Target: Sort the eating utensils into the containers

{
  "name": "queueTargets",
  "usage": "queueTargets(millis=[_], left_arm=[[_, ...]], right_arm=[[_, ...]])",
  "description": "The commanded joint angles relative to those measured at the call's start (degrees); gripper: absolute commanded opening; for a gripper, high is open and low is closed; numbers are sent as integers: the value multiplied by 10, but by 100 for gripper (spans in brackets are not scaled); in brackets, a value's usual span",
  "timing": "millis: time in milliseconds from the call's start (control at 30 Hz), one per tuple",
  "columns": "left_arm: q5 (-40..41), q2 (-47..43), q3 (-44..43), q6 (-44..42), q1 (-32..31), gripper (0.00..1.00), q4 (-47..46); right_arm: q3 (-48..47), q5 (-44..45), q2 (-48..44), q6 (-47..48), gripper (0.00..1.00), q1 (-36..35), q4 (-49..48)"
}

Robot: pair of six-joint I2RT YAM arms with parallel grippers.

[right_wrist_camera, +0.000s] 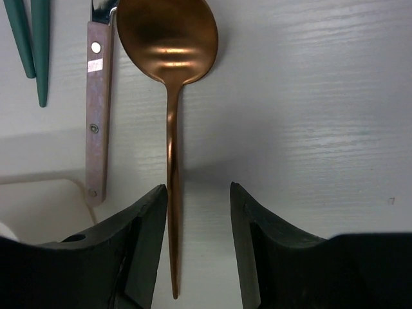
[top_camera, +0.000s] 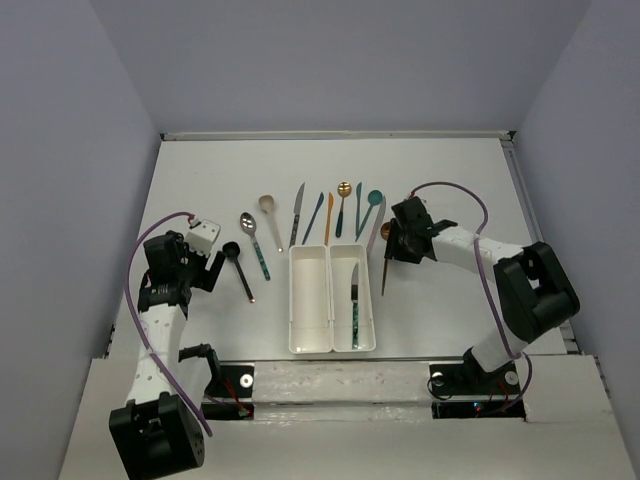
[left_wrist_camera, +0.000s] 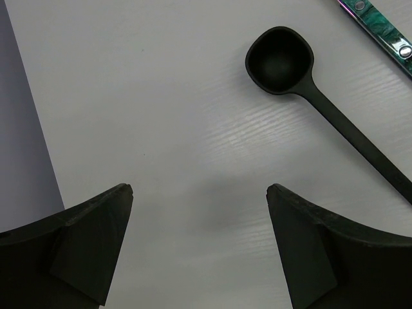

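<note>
The containers are a white double-bin tray [top_camera: 311, 300] at mid table. A teal-handled knife [top_camera: 353, 298] lies in its right bin and the left bin is empty. My right gripper [top_camera: 393, 246] is open low over a copper spoon [top_camera: 384, 272]. In the right wrist view the spoon's handle [right_wrist_camera: 171, 148] lies between the fingers, close to the left finger, gripper [right_wrist_camera: 198, 193]. My left gripper [top_camera: 212, 268] is open and empty beside a black spoon [top_camera: 240, 268]. In the left wrist view that spoon [left_wrist_camera: 283, 61] lies ahead and right of the gripper [left_wrist_camera: 199, 190]. Several other utensils [top_camera: 328, 215] lie in a row behind the tray.
A knife with a brownish handle [right_wrist_camera: 96, 116] lies just left of the copper spoon, next to the tray corner [right_wrist_camera: 38, 199]. Two teal handles [right_wrist_camera: 32, 38] lie farther left. A silver spoon with a marbled teal handle [left_wrist_camera: 380, 29] lies right of the black spoon. Grey walls enclose the table.
</note>
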State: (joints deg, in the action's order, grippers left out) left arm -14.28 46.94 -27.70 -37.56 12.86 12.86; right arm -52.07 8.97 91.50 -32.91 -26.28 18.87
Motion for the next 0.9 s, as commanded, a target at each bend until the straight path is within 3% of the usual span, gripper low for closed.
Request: queueTargets(millis=[0, 367, 400, 467, 500, 533, 567, 867], left_arm=[[8, -11, 5, -1, 0, 99, -11], [23, -28, 34, -7, 0, 99, -22], [25, -29, 34, -8, 1, 99, -23], [29, -30, 35, -7, 0, 99, -25], [30, -30, 35, -6, 1, 99, -25], [30, -30, 35, -6, 1, 99, -25], [31, -30, 35, -3, 1, 99, -26], [39, -26, 33, 13, 1, 99, -35]], right_arm=[[-8, 19, -2, -12, 49, -42, -18], [-31, 63, 86, -37, 48, -67, 8], [-30, 68, 90, -41, 46, -67, 10], [-18, 83, 92, -49, 28, -67, 9], [-8, 96, 84, -61, 11, -67, 10], [-1, 103, 77, -61, 10, -67, 9], [5, 111, 67, -68, 0, -67, 8], [72, 186, -180, -67, 0, -73, 5]])
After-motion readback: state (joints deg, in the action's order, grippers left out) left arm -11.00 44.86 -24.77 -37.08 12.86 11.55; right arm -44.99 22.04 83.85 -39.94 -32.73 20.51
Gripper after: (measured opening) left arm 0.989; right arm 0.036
